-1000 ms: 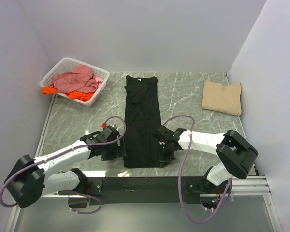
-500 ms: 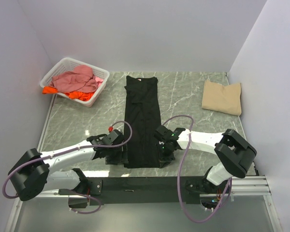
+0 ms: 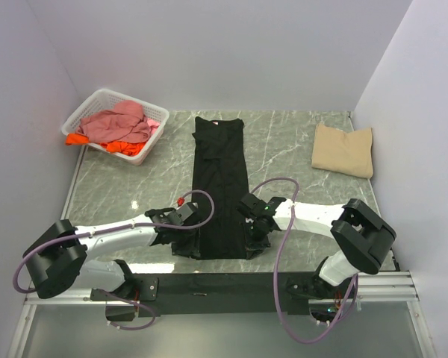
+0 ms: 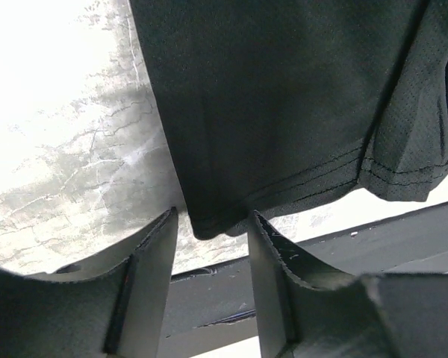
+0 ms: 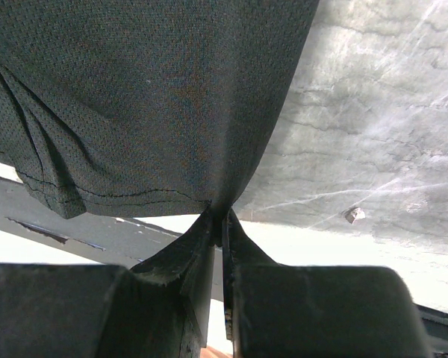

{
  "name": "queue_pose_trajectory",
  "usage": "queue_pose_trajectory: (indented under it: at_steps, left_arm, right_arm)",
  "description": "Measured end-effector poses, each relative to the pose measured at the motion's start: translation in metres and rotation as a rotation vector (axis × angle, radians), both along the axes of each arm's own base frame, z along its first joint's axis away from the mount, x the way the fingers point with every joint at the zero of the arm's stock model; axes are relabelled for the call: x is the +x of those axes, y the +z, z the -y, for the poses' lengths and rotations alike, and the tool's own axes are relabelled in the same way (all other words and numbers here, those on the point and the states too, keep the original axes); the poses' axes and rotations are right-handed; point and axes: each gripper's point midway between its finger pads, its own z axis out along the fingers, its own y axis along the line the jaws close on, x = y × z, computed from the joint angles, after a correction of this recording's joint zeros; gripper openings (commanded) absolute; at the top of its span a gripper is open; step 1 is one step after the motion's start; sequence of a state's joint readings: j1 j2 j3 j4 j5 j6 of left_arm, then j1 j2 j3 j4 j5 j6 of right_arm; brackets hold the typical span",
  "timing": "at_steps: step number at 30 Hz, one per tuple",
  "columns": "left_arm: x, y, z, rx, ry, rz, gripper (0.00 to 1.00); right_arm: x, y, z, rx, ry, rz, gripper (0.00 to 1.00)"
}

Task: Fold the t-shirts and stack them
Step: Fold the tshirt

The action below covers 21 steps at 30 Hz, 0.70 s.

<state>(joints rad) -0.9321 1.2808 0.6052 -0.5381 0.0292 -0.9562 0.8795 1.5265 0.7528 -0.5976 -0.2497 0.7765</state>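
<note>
At its near hem, the long folded black cloth t-shirt [image 3: 220, 179] has its left corner between the fingers of the left gripper [image 4: 211, 220], which stands partly open and is not pinching. The right gripper [image 5: 218, 216] is clamped on the right hem corner. The shirt lies as a narrow strip across the middle of the grey marbled table [image 3: 291, 160]. Farther back, a folded tan cloth t-shirt [image 3: 343, 151] rests at the right. At the far left, a white plastic lattice basket [image 3: 82, 110] holds a crumpled pink t-shirt [image 3: 119, 123] and an orange t-shirt [image 3: 127, 148].

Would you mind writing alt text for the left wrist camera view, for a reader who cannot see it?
The left gripper, jaws apart, straddles the near hem corner of a black t-shirt spread on a grey marbled table. A dark rail runs along the table's edge below.
</note>
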Motion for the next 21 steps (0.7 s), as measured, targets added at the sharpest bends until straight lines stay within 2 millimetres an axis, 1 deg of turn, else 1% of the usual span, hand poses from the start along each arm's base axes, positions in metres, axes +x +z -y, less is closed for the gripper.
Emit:
queue_pose_trajectory:
  at_steps: [3,6,7,12,16,18,19,21]
  left_arm:
    - [-0.001,-0.001,0.0,0.001,-0.004,-0.001,0.45]
    - [-0.002,-0.002,0.002,-0.002,-0.011,-0.009,0.39]
    - [-0.003,-0.002,0.004,-0.005,-0.015,-0.013,0.36]
    - [-0.006,-0.004,0.01,-0.018,-0.03,-0.029,0.28]
    - [-0.007,-0.005,0.012,-0.022,-0.035,-0.037,0.16]
    - [-0.007,-0.005,0.013,-0.024,-0.038,-0.041,0.12]
    - [-0.007,-0.005,0.014,-0.025,-0.039,-0.042,0.08]
    - [-0.007,-0.005,0.014,-0.027,-0.04,-0.042,0.05]
  right_arm:
    - [0.0,0.0,0.0,-0.001,0.0,0.0,0.13]
    - [0.0,0.0,0.0,-0.002,0.0,-0.001,0.13]
    - [0.0,0.0,0.0,-0.003,0.001,-0.002,0.13]
    - [0.0,0.0,0.0,-0.011,0.006,-0.006,0.13]
    - [0.001,0.0,-0.001,-0.02,0.013,-0.009,0.13]
    - [0.001,0.0,-0.001,-0.032,0.019,-0.011,0.12]
    - [0.001,0.0,-0.001,-0.038,0.023,-0.013,0.12]
    - [0.003,0.0,-0.002,-0.051,0.03,-0.014,0.12]
